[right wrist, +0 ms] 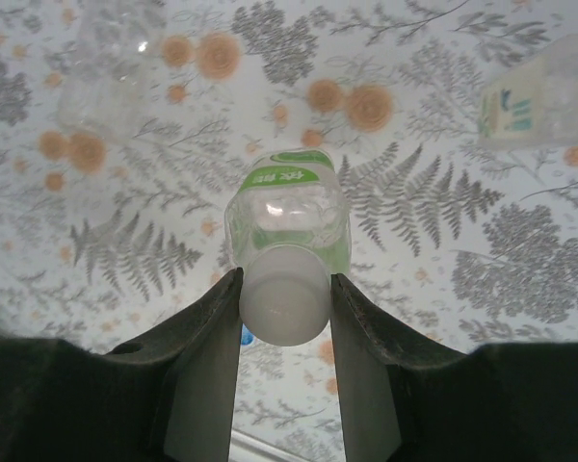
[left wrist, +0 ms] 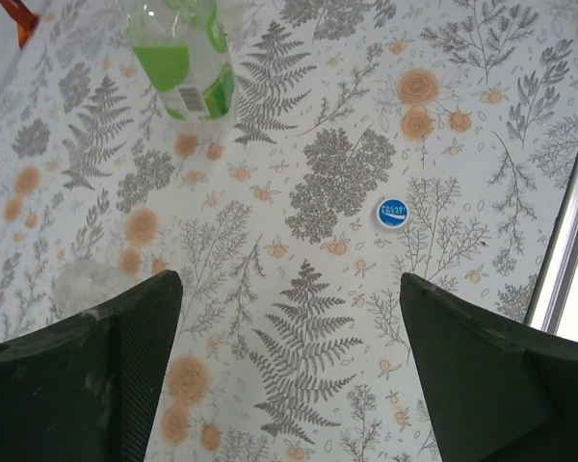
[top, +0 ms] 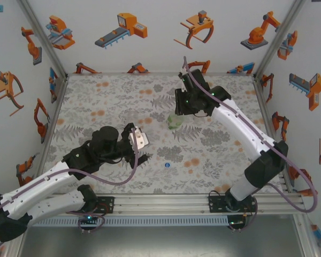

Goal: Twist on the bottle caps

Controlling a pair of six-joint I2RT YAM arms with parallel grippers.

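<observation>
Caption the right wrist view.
Right gripper shut on the white cap atop the green-labelled bottle, above the floral mat.

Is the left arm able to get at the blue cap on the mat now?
Probably yes. The left pincer is open and empty, and the blue cap lies alone on the patterned mat just ahead of it, with nothing standing between them.

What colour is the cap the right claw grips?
White cap, best in the right wrist view.

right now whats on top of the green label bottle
A white cap sits on the green-label bottle, pinched by the right gripper. The cap hides the neck, so how far it is threaded cannot be seen.
</observation>
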